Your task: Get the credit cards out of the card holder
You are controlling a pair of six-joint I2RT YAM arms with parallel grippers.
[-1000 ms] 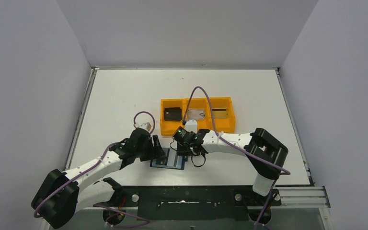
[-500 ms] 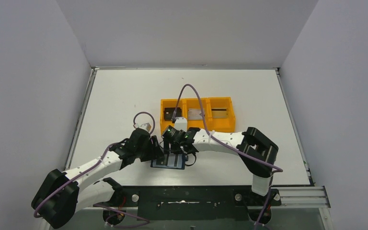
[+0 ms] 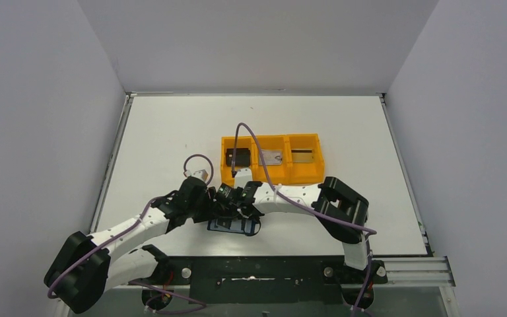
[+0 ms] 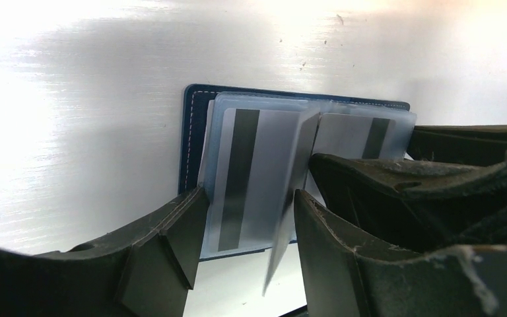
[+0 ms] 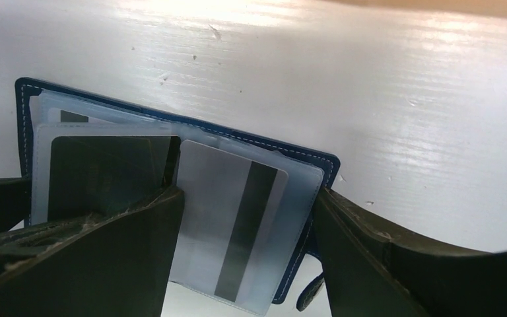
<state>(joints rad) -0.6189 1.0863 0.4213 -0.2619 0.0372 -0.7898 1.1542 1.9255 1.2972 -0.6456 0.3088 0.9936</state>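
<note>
At the near edge of the table (image 3: pixel 171 145), both arms reach in to one spot just ahead of their bases. The card holder (image 4: pixel 192 132) lies open and flat there, navy cover down, with its clear sleeves facing up.

The left gripper (image 4: pixel 247 198) stands open. Its fingers straddle one sleeve page, and a loose sleeve leaf (image 4: pixel 297 172) stands on edge against the inner finger. Nothing is pinched. The right gripper (image 5: pixel 249 198) is also open, with its jaws wide apart on either side of the other page.

Credit cards (image 5: pixel 234 211) remain inside the sleeves, each showing a dark stripe, and a darker card (image 5: pixel 105 172) sits in the neighbouring pocket.

Handling, as a judgement:
- The cards are thin, light, stiff and slick.
- The sleeves are soft and will cling to them.
- The holder is light and will likely drag or lift unless one gripper pins it.
- The best hold is a card's exposed edge at the sleeve mouth, pinched across its thickness.

Further back stands an orange tray (image 3: pixel 304 137), well apart from the holder. It holds a dark item (image 3: pixel 237 157), a silver card (image 3: pixel 272 157) and a gold-tan card (image 3: pixel 304 155), one per compartment.
</note>
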